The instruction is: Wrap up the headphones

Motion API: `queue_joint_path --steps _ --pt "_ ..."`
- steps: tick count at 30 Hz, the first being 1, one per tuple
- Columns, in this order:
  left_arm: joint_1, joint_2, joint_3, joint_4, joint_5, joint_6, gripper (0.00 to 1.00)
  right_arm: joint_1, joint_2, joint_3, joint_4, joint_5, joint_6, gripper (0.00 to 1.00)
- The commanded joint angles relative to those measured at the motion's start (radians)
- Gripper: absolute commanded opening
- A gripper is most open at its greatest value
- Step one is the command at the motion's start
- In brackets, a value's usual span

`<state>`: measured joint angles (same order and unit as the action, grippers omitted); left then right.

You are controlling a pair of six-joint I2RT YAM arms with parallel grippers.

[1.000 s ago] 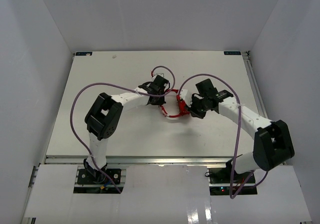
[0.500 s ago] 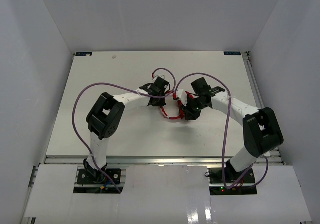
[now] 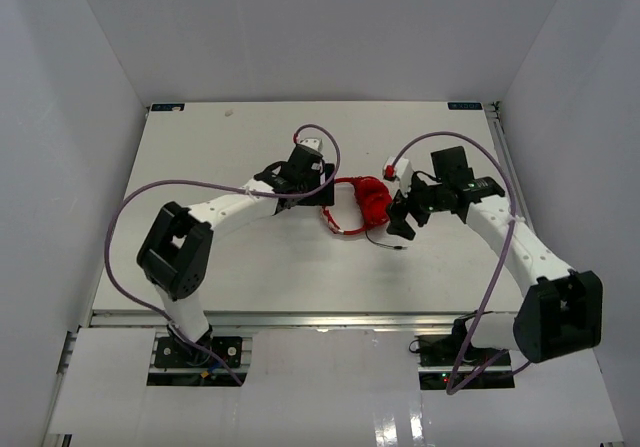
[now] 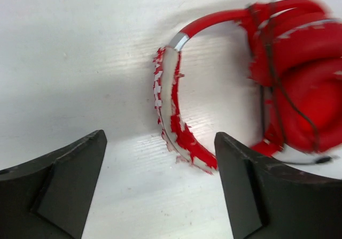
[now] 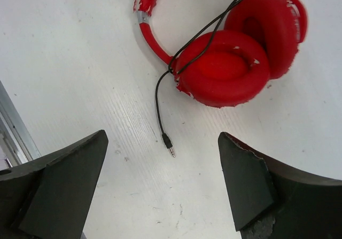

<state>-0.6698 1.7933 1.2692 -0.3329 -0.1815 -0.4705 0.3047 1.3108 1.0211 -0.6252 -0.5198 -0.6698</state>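
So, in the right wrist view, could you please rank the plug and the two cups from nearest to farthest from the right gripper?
From the right gripper:
1. Plug: on the table just ahead, near the centre of the view.
2. Lower cup: right of centre, with the cable crossing it.
3. Upper cup: top right corner, partly behind the lower cup.

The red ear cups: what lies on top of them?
The thin black cable crosses over the ear cups, its plug on the table. Anything beneath the cups is covered.
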Motion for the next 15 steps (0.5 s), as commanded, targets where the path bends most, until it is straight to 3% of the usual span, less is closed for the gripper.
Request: queue_joint_path --steps 1,6,10,15 --pt "0.006 -0.257 -0.103 0.091 0.094 0.120 0.96 -0.077 -0.165 -0.045 0.025 -0.044 0.060 0.90" --pt "0.006 -0.614 -0.340 0.172 0.249 0.244 0.98 -0.118 -0.409 -0.162 0.224 0.161 0.271 0.90" --pt "0.013 -0.860 -0.522 0.183 0.285 0.289 0.98 -0.132 -0.513 -0.274 0.340 0.357 0.462 0.90" --pt "0.013 -1.093 -0.681 0.197 0.294 0.289 0.98 -0.164 -0.579 -0.358 0.387 0.428 0.472 0.90"
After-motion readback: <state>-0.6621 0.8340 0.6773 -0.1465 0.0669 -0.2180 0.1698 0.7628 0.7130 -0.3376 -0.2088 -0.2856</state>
